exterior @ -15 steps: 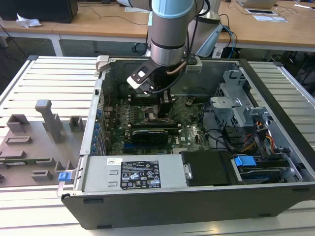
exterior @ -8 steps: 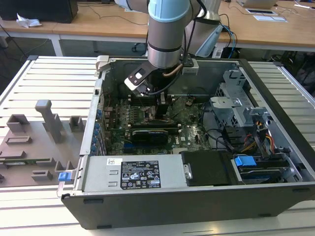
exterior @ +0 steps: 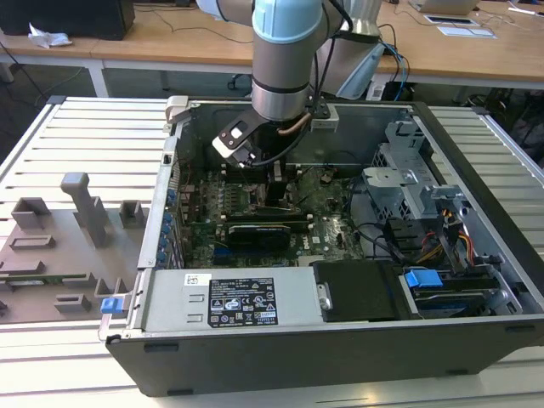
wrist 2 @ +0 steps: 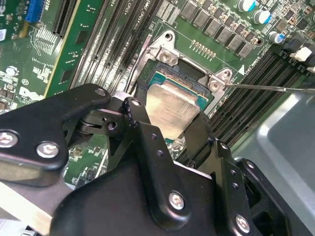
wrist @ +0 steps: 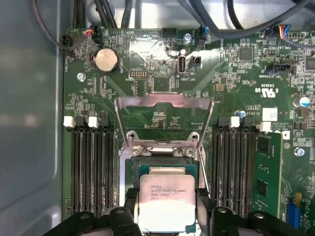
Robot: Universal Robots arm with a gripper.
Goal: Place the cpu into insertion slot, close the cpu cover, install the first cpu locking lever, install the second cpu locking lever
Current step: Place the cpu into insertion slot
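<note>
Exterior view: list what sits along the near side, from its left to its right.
Grey fixtures → power supply → black box → blue latch

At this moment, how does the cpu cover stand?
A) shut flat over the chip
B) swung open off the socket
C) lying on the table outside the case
B: in the first wrist view the cpu cover is swung up off the insertion slot, with board visible through its window, while the pincer holds the cpu at the slot.
</note>
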